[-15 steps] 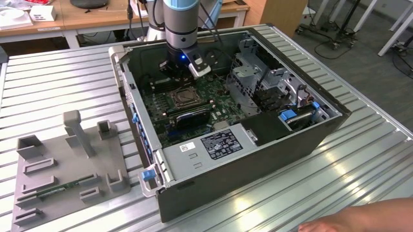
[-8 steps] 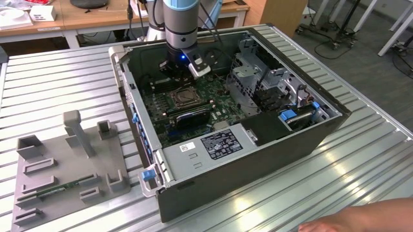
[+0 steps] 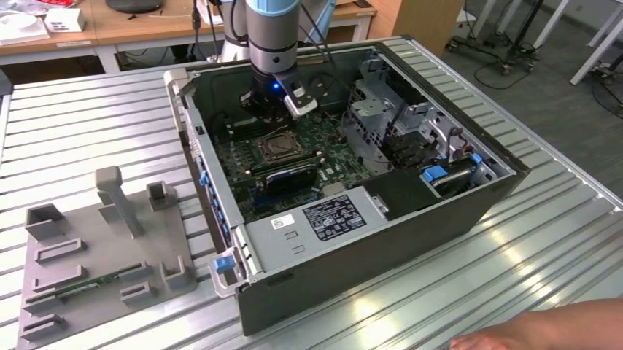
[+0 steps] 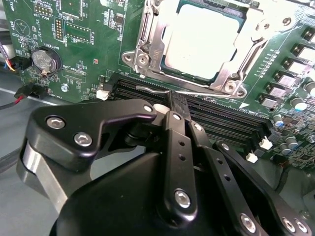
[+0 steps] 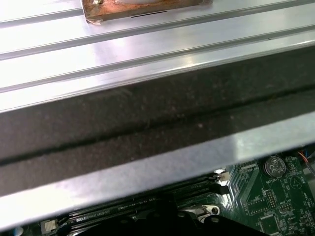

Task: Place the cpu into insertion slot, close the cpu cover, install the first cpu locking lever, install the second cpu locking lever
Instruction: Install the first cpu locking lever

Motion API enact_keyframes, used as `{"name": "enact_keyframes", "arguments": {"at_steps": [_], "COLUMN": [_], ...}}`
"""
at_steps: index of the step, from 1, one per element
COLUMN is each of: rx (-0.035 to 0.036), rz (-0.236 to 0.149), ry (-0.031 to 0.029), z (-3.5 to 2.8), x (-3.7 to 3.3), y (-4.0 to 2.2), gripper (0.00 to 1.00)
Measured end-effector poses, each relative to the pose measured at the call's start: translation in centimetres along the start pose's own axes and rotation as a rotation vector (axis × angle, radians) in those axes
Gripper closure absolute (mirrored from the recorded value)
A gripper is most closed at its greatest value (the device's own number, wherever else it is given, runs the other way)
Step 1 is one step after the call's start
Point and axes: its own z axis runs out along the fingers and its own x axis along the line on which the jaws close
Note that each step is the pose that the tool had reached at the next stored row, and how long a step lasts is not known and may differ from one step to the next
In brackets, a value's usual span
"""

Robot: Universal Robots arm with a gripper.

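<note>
The cpu [image 4: 199, 39] lies flat in the insertion slot [image 3: 277, 148], silvery top up. The cpu cover [image 4: 147, 46] is folded down around it as a metal frame. A thin wire locking lever [image 4: 150, 90] runs along the socket's edge next to the memory slots. My gripper [image 4: 175, 100] has its black fingers drawn together, shut, with the tips at that lever's end; I cannot tell whether the wire is pinched. In the exterior view the gripper [image 3: 273, 115] hangs inside the open computer case, just behind the socket.
Long black memory slots [image 4: 221, 120] and a coin battery [image 4: 45, 60] flank the socket on the green board. A metal drive cage [image 3: 389, 124] and power supply [image 3: 322, 217] crowd the case. A grey fixture [image 3: 98, 248] stands outside; a hand [image 3: 545, 332] rests at the table's near edge.
</note>
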Motion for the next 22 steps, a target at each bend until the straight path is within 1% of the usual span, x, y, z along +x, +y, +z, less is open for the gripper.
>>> {"name": "enact_keyframes", "arguments": {"at_steps": [8, 15, 22], "rx": [0.0001, 0.0001, -0.0001], "rz": [0.000, 0.000, 0.000], "ry": [0.0000, 0.0000, -0.0001], "z": [0.11, 0.30, 0.36], "x": [-0.05, -0.32, -0.52], "y": [0.00, 0.04, 0.03], "gripper": [0.90, 0.90, 0.90]}}
